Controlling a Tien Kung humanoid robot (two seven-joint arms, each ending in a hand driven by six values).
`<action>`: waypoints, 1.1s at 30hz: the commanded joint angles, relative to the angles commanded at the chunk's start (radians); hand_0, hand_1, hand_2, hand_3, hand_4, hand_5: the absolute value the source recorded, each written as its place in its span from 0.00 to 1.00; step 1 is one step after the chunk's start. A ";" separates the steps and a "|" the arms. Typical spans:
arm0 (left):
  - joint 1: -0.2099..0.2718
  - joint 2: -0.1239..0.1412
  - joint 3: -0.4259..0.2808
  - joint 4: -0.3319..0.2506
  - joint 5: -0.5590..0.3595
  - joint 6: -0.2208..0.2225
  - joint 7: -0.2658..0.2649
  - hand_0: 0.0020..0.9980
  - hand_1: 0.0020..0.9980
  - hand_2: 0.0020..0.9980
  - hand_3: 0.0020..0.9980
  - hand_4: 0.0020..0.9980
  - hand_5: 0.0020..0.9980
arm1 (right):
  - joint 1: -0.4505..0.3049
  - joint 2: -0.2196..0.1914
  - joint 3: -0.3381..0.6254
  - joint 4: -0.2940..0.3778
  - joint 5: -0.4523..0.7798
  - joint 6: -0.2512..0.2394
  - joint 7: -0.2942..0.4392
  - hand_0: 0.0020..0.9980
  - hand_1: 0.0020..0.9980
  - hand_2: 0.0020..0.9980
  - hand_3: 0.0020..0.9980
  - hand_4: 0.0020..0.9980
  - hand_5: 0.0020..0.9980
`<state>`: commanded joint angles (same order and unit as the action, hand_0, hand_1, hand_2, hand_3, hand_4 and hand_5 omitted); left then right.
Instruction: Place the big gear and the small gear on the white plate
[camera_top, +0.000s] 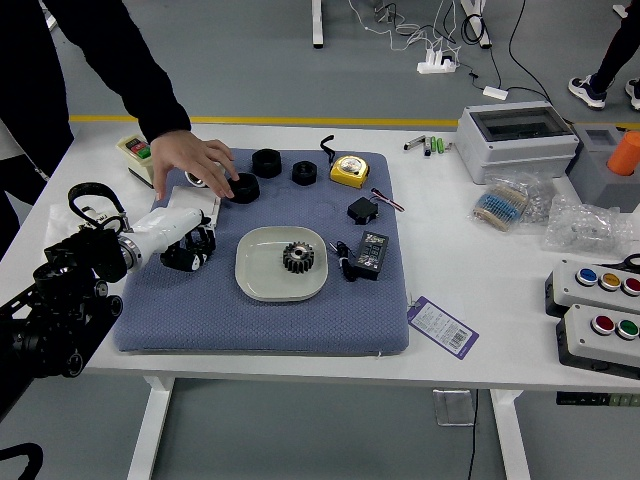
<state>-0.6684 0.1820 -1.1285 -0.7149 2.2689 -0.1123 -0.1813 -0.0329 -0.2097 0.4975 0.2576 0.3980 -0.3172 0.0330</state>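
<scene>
Placement appears half complete: one toothed gear (298, 257) rests on the white plate (263, 287), to the right of your left hand (188, 248). Whether it is the big or the small one cannot be judged with nothing beside it to compare. Your left hand is low over the blue mat (250, 330); whether it is open, closed or gripping the second gear cannot be told. The step in hand is presumably securing that gear.

A person's hand (190, 158) reaches in just beyond yours, over the white fitting (195, 180) and close to the black ring (243, 188). Hold position until that reach is withdrawn. Then confirm an even grip across the gear's sides, lift straight up, and clear the plate's near rim on your hand's side. Lower it level onto the bare surface between that rim and the seated gear, without pushing the latter, and release gently; a tilted release could let it roll.

Not verifiable: the second gear, possibly screened by your hand; your palm side; any contact between the person and the ring. The fitting is mostly covered. Your right arm is out of frame.
</scene>
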 joint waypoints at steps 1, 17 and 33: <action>0.000 0.000 -0.001 0.002 0.000 -0.001 0.000 0.27 0.31 0.36 0.42 0.04 0.00 | 0.000 0.000 0.001 0.000 0.000 0.000 0.000 0.69 0.71 0.76 0.57 0.79 0.64; 0.006 0.023 -0.015 -0.079 0.000 -0.002 0.000 0.27 0.29 0.34 0.40 0.00 0.00 | 0.002 0.000 0.010 -0.001 -0.006 0.002 -0.001 0.69 0.71 0.76 0.57 0.79 0.64; 0.003 0.019 0.140 -0.342 0.000 -0.008 0.013 0.27 0.29 0.34 0.40 0.00 0.00 | 0.005 -0.002 0.013 -0.001 -0.009 0.001 -0.001 0.69 0.71 0.76 0.57 0.79 0.64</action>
<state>-0.6655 0.2014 -0.9886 -1.0572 2.2689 -0.1205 -0.1678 -0.0278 -0.2117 0.5107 0.2568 0.3891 -0.3163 0.0321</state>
